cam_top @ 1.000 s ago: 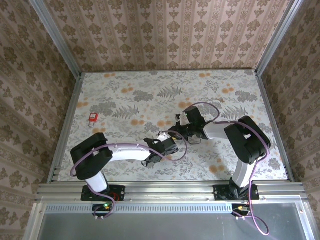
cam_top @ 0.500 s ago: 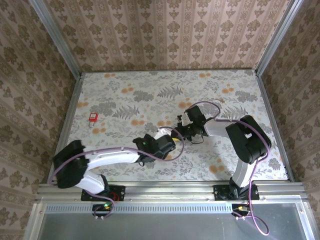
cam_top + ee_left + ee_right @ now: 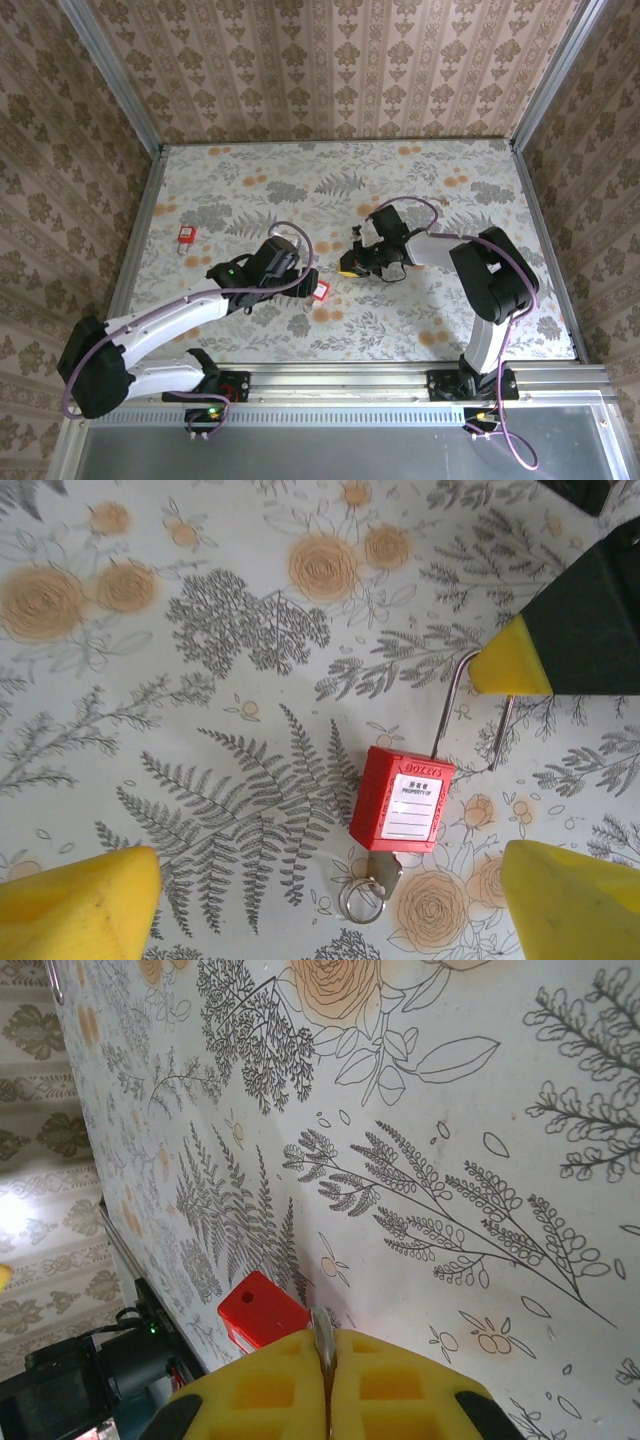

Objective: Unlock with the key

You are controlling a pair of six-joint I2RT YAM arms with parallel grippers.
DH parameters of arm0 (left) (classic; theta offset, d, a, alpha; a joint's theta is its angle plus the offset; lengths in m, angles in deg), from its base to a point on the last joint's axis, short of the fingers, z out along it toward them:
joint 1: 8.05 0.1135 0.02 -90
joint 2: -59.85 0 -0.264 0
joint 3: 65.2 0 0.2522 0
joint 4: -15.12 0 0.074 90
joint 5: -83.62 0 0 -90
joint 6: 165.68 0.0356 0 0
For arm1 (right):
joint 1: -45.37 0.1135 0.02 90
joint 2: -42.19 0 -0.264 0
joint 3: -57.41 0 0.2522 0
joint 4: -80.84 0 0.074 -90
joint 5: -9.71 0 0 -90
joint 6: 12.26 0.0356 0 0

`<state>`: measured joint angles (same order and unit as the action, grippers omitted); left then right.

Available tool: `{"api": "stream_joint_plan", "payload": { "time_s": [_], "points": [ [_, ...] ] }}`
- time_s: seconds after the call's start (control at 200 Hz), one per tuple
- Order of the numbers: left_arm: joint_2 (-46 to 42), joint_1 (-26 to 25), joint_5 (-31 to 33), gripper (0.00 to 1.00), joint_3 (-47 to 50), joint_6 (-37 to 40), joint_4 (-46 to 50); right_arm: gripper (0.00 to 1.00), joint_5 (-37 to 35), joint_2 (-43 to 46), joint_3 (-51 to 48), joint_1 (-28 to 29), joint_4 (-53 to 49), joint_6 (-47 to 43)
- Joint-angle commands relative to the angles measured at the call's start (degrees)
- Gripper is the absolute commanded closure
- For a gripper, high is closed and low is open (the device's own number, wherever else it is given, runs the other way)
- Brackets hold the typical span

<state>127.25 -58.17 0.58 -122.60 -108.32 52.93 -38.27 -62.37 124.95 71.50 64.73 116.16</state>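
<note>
The red plastic padlock [image 3: 402, 800] is held just above the floral bench [image 3: 200, 730], a silver key [image 3: 378, 873] in its base. The right hand [image 3: 326, 1345] pinches its steel shackle [image 3: 445, 715]; the left hand [image 3: 325, 900] hovers released.

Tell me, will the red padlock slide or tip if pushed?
It likely tips, not slides: the padlock is held tilted off the table. Its shackle, pinched by the right gripper, looks stiff, so it may pivot there. The key sticking out below may snag.
</note>
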Motion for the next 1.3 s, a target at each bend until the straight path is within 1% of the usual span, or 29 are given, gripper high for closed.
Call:
{"api": "stream_joint_plan", "payload": {
  "time_s": [0.0, 0.145, 0.27, 0.435, 0.515, 0.605, 0.78, 0.88, 0.955, 1.045, 1.09, 1.115, 1.18, 1.295],
  "points": [
    [1.9, 1.1, -5.6, 0.12, 1.0, -1.0, -1.2, 0.84, 0.9, -1.5, 1.4, -0.3, -2.8, -2.4],
    [3.2, 2.5, -6.7, 0.12, 1.5, -1.8, -2.6, 0.72, 0.4, -1.4, 2.0, -0.7, -4.5, -4.0],
    [2.6, 3.8, -7.0, 0.12, 1.4, -2.1, -2.6, 0.62, -1.0, -1.0, 4.1, -1.0, -8.7, -6.8],
    [1.6, 4.5, -6.8, 0.12, 0.7, -1.3, -1.2, 0.61, -3.4, 0.3, 6.2, -1.2, -13.4, -10.2],
    [1.5, 4.9, -6.3, 0.12, 0.7, -1.4, -0.3, 0.61, -4.1, 1.3, 6.2, -1.2, -14.6, -10.5],
    [0.6, 6.2, -6.3, 0.12, 0.9, -1.9, 1.0, 0.6, -6.5, 3.5, 5.3, -1.1, -15.8, -10.6],
    [-3.5, 12.1, -6.2, 0.11, 1.1, -1.8, 4.4, 0.48, -11.7, 8.9, 2.6, 0.5, -18.0, -10.1],
    [-5.8, 16.2, -6.5, 0.11, 0.7, -0.9, 6.6, 0.43, -15.0, 11.0, 0.9, 3.6, -18.1, -8.0],
    [-7.4, 19.3, -7.1, 0.1, 0.3, 0.0, 7.7, 0.4, -17.3, 11.5, -0.3, 6.5, -16.3, -4.2],
    [-9.4, 22.7, -7.8, 0.1, 0.0, 0.8, 8.9, 0.37, -19.3, 11.0, -0.7, 9.9, -13.3, 0.1],
    [-10.3, 23.6, -8.1, 0.1, -0.2, 1.1, 9.7, 0.37, -20.4, 10.1, 0.0, 11.4, -12.6, 1.2],
    [-10.8, 25.5, -8.4, 0.1, -0.4, 1.4, 10.2, 0.37, -21.1, 9.6, 0.6, 12.0, -12.8, 1.7],
    [-12.3, 27.3, -8.1, 0.1, -0.8, 2.0, 11.6, 0.37, -22.9, 7.7, 2.5, 12.8, -13.5, 2.2],
    [-15.2, 29.6, -7.9, 0.1, -1.1, 2.9, 14.2, 0.37, -23.1, 4.2, 5.8, 13.2, -14.4, 2.5]
  ]
}}
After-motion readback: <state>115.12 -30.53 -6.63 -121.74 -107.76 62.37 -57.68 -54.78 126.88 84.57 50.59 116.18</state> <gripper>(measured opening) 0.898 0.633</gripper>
